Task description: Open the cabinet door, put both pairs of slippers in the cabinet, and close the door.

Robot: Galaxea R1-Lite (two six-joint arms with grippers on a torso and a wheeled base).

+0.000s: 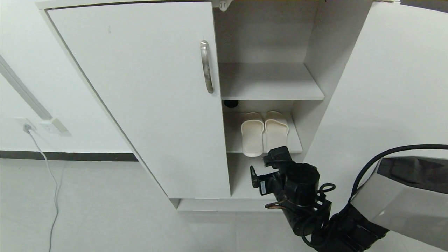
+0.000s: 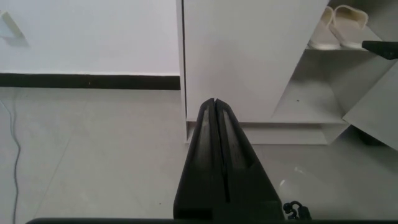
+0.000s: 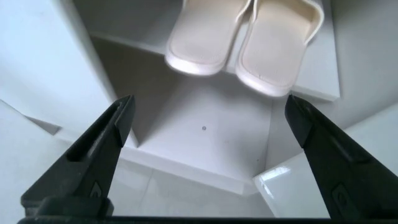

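Where the cabinet [image 1: 140, 105] stands open, slippers [image 1: 253, 134] occupy its lower shelf [image 1: 232, 141].

The right arm [image 1: 302, 196] and right gripper [image 3: 208, 115] were black, with looped black cables [image 1: 325, 189] and a glossy grey upper shell [image 1: 402, 199].

closed left gripper [image 2: 214, 104] before cabinet [image 2: 249, 56], slippers [image 2: 337, 25] inside
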